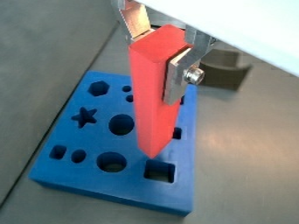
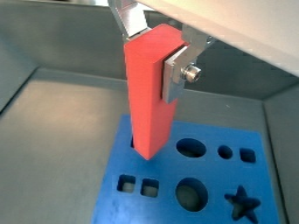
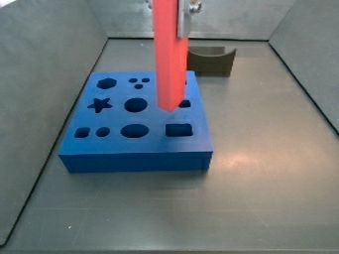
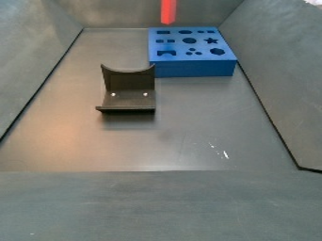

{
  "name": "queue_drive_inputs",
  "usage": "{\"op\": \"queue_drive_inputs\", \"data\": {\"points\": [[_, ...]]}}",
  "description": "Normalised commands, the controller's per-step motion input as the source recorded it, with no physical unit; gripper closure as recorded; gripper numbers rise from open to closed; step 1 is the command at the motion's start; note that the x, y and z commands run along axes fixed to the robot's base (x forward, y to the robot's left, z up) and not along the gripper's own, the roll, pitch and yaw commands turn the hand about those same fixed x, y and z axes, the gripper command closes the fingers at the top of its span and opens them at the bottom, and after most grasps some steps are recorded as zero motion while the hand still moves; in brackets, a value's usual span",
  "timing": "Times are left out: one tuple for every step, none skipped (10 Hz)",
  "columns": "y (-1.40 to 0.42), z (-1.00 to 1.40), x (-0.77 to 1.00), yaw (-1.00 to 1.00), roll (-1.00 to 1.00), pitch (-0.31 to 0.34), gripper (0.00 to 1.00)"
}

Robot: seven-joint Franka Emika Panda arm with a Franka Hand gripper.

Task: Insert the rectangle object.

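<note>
My gripper (image 1: 158,54) is shut on the rectangle object (image 1: 155,96), a long red-pink bar, near its upper end, and holds it upright. The flat silver fingers (image 1: 177,74) press its two sides, as both wrist views show; the gripper (image 2: 156,54) and bar (image 2: 149,96) hang over the blue block (image 2: 205,188). In a side view the bar (image 3: 169,55) hangs over the right part of the blue block (image 3: 133,124), its lower end just behind a rectangular hole (image 3: 177,128). In a side view only the bar's lower end (image 4: 168,11) shows, above the block (image 4: 191,50).
A dark olive-grey curved block (image 3: 212,62) stands on the floor beyond the blue block; it also shows in a side view (image 4: 126,89) and a wrist view (image 1: 228,70). Sloping grey walls (image 3: 54,60) enclose the floor. The blue block has round, star and square holes.
</note>
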Motion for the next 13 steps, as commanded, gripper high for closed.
{"op": "queue_drive_inputs", "data": {"points": [[-0.18, -0.25, 0.0, -0.98, 0.0, -0.02, 1.0], [-0.18, -0.28, 0.0, -0.98, 0.0, -0.031, 1.0], [-0.29, -0.17, 0.3, -0.7, 0.0, 0.0, 1.0], [-0.32, -0.33, 0.2, -0.79, 0.05, -0.059, 1.0], [-0.27, -0.33, 0.07, -0.9, 0.05, -0.054, 1.0], [0.0, -0.35, 0.0, -1.0, 0.09, -0.034, 1.0], [0.0, -0.29, 0.0, -1.0, 0.09, -0.027, 1.0], [0.0, -0.21, 0.0, -1.0, 0.07, -0.011, 1.0], [0.0, -0.09, 0.0, -1.0, 0.02, 0.0, 1.0], [0.0, -0.07, 0.0, -1.0, 0.01, 0.0, 1.0], [0.0, -0.07, 0.0, -1.0, 0.01, 0.0, 1.0], [0.0, -0.09, 0.0, -1.0, 0.02, 0.0, 1.0], [0.0, -0.17, 0.14, -0.91, 0.07, 0.0, 1.0]]}}
